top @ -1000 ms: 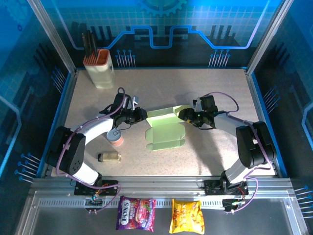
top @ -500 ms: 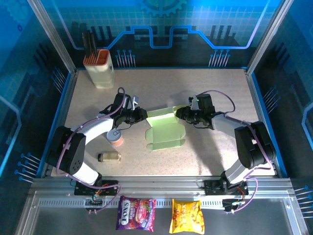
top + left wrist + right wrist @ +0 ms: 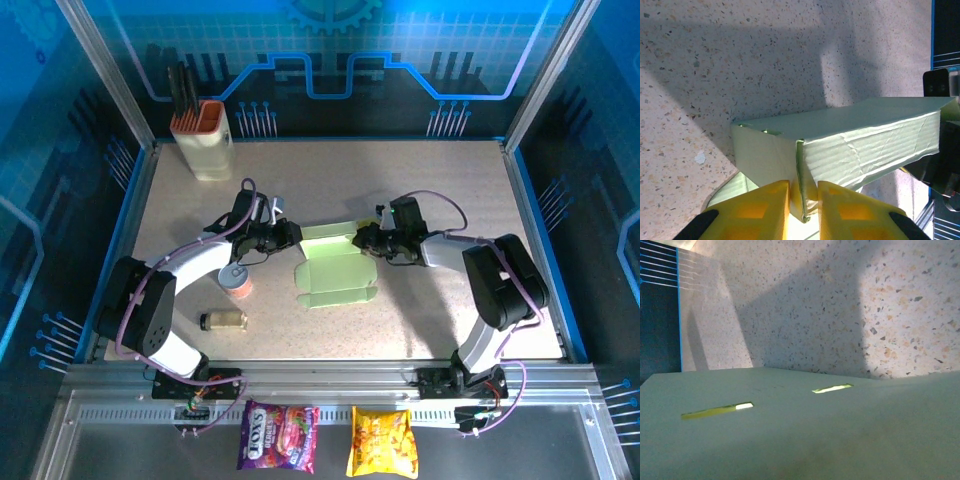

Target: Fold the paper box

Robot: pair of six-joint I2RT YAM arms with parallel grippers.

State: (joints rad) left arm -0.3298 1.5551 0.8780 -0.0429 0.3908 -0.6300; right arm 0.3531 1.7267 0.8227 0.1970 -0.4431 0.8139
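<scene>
The box (image 3: 335, 275) lies in the middle of the table (image 3: 440, 180), half folded. One long panel stands up at the back. The rest lies flat, on the side nearer the arm bases. The raised panel runs from left to right, and I have one claw at each end of it.

My left claw (image 3: 288, 234) is at the left end. In the left wrist view its yellow fingers (image 3: 765, 205) are pinched tight on a thin edge of the box, at the corner fold. So that claw is grasping the box.

My right claw (image 3: 366, 240) is at the right end, touching the panel or very near it. In the right wrist view I see the green panel up close, with two thin slots (image 3: 717, 410) in it. I do not see the fingers there, so I cannot tell if that claw is clenched or let go.

I think the next job is to bring the panel over the flat part. Both claws are about as near, so they would have to move together.

A small jar (image 3: 237, 282) and a bottle (image 3: 223, 320) on its side lie to the left of the box. They are near my left arm but apart from the paper. The holder (image 3: 205, 145) stands far back in the left corner. Nothing lies on the flat part.
</scene>
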